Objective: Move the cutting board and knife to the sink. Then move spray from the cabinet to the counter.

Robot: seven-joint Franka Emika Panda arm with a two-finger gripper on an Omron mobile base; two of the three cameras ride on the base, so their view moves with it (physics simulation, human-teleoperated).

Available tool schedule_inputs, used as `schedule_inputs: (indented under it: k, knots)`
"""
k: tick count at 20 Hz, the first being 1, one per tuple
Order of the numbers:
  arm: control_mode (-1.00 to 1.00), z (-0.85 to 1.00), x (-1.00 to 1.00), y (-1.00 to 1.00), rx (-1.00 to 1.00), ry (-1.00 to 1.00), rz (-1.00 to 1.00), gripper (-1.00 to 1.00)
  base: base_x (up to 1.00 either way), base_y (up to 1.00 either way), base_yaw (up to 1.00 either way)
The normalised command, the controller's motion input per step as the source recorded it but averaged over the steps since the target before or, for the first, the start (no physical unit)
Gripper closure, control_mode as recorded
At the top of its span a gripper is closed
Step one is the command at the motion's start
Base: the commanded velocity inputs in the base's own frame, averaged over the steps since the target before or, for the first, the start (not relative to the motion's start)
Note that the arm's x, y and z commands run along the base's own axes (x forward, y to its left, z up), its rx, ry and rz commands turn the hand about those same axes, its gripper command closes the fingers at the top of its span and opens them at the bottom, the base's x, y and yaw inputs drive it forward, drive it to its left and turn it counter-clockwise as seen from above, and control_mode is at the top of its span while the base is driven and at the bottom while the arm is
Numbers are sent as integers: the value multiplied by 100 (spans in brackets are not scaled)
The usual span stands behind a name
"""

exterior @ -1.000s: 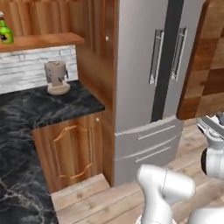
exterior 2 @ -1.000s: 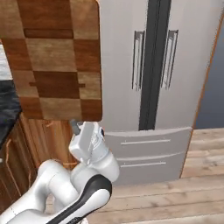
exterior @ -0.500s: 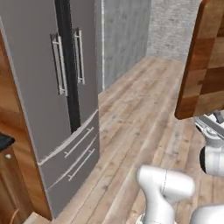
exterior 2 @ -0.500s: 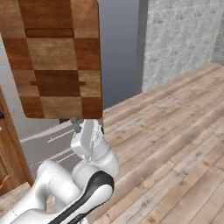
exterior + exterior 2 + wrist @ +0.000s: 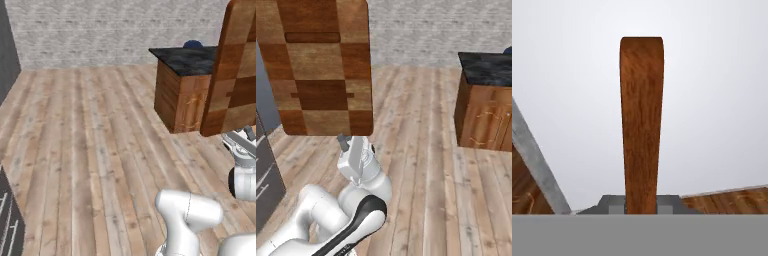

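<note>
**Cutting board in transit, held upright; sink not reached**

Left base view: the cutting board (image 5: 234,70) stands on edge at the right of the picture, its top and right side cut off. Below it sits the gripper (image 5: 240,141), partly cropped, so the jaws themselves are hard to read here. Behind is a counter (image 5: 192,57) on a wooden cabinet base, with a blue object (image 5: 193,44) showing behind it, too small to identify. Wooden floor (image 5: 90,135) in the foreground.

Right base view: board face-on, checkered, upright above the gripper (image 5: 345,141), which clamps its lower edge. The board's top edge runs out of frame. Counter at far right, partly cropped.

Hand view: board seen edge-on, rising from between the fingertips (image 5: 615,204); jaws closed narrow on it.

Judgement: first step is underway, not complete. Board is lifted but not yet at the sink. Knife and spray steps appear outstanding; nothing here settles where they are.
</note>
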Motion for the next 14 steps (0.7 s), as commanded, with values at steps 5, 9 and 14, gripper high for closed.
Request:
schedule_inputs:
  k: [5, 9, 14]
  knots:
    - [100, 0, 0, 0, 0, 0, 0, 100, 14, 0, -94]
    - [100, 0, 0, 0, 0, 0, 0, 100, 50, 8, -83]
    - [100, 0, 0, 0, 0, 0, 0, 100, 77, 36, -77]
